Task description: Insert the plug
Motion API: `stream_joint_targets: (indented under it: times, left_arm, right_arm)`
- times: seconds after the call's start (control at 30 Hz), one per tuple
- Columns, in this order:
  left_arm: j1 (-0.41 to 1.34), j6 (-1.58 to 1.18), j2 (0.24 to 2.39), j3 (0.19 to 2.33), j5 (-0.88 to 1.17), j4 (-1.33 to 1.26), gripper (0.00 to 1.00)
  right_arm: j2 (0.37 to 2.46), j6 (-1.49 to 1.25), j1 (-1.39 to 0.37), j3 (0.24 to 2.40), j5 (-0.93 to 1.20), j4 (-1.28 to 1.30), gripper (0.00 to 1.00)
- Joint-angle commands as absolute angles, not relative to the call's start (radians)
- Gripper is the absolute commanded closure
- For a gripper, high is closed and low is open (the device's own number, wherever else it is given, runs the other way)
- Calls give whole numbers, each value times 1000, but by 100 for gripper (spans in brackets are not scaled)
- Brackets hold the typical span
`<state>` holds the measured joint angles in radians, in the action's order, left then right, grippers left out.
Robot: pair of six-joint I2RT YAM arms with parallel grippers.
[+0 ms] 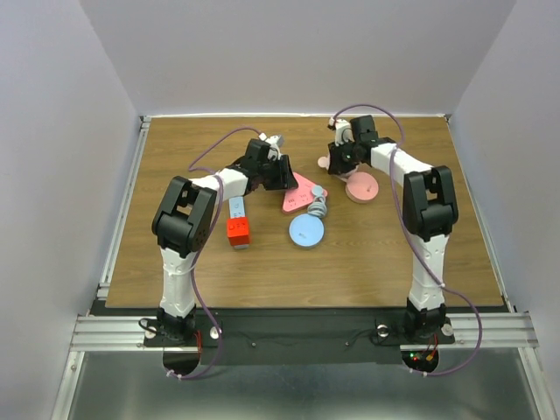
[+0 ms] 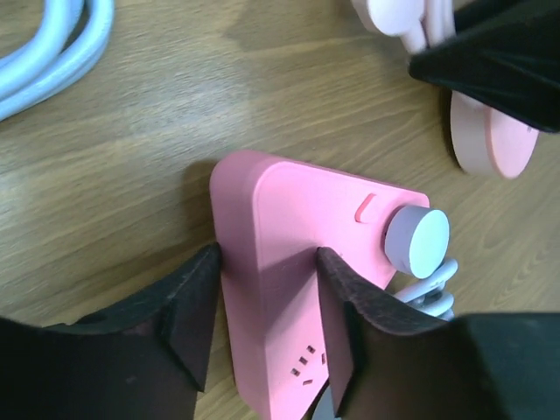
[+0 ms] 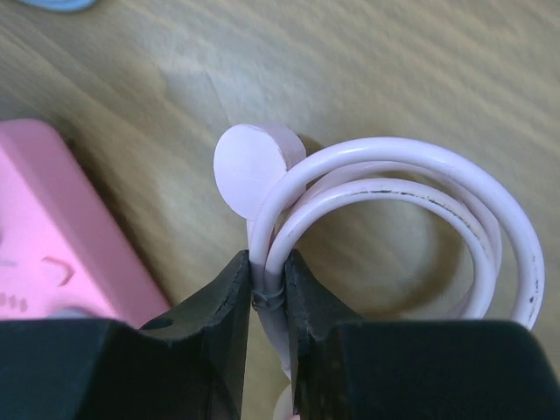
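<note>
Setting: robotics lab test cell. Plain white panel walls [image 1: 289, 52] on three sides; wood-grain table [image 1: 367, 262]; aluminium extrusion rail [image 1: 297, 331] along the near edge (two arm bases [image 1: 175, 322] bolted there, cables trailing).

Pink power strip [image 2: 289, 254]: lower end cut off at bottom edge. Pink cable [image 3: 394, 147]: loop partly hidden behind the right gripper.

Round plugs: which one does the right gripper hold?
The pale pink round plug, pinched with its looped cable in the right gripper. The blue-grey round plug sits on the pink power strip in the left gripper.
</note>
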<state>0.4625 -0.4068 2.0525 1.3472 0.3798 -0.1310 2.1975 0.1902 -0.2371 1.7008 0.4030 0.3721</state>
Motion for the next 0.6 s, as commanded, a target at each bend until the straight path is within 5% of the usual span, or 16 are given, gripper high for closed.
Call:
stream_joint_targets:
  times: [0.0,0.2,0.57]
  left_arm:
    - [471,-420,2049,1302,442,-173,57]
    - [472,-437,2034,1260,463,-209,100]
    - [479,-440,1873,1114,344,-321,100]
  right_arm:
    - [2028,88,-238,1660,301,382,100]
    - [1826,20,-245,1502,250,379,99]
    - [1551,-100,-255,1270,175,376,100]
